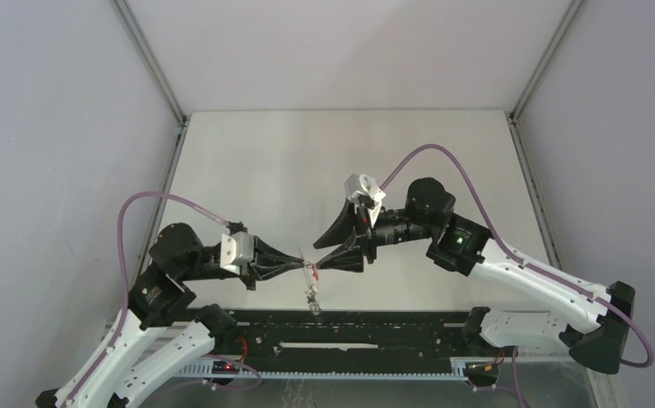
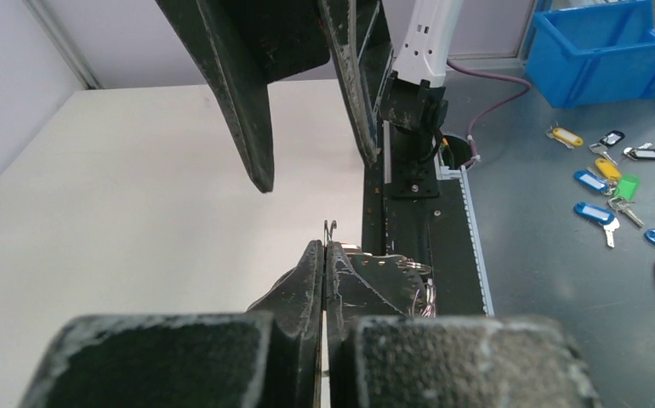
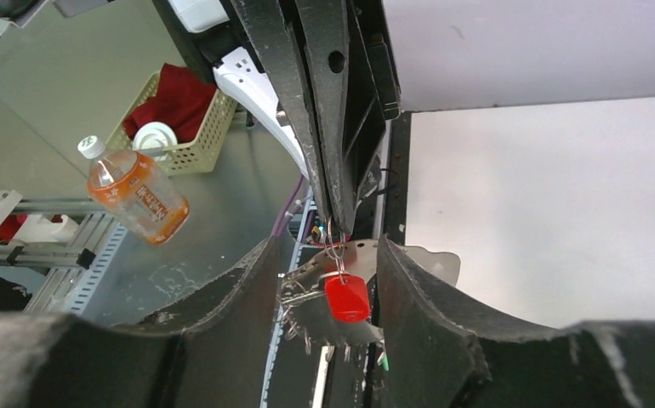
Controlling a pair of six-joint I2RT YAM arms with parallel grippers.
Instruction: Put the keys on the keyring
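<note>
White walls [image 1: 52,127] box in a pale, matte table [image 1: 264,161]; black rail [image 1: 375,327] along the near edge. Both arms meet above the table's near middle. Left gripper [image 1: 301,262]: fingers pressed together, pinching the thin wire keyring [image 3: 333,246] at its top. Right gripper [image 1: 316,254]: jaws stand apart, one finger on each side of the hanging bunch, nothing clamped. Red-headed key [image 3: 347,297] dangles from the loop between those fingers, nearer one of them, head at the low end. A cluster of silver metal sits behind it, too tangled to sort out. Seen from overhead, the bunch's long axis runs from the left fingertips toward the rail. Beyond the table, on grey floor: blue bin [image 2: 596,47], scattered coloured key tags [image 2: 600,183], a bottle [image 3: 137,197] with an orange label, and a cream basket [image 3: 190,140] holding a red cloth [image 3: 175,93]. Print on the bottle label too small to read; no writing legible on the tags.
</note>
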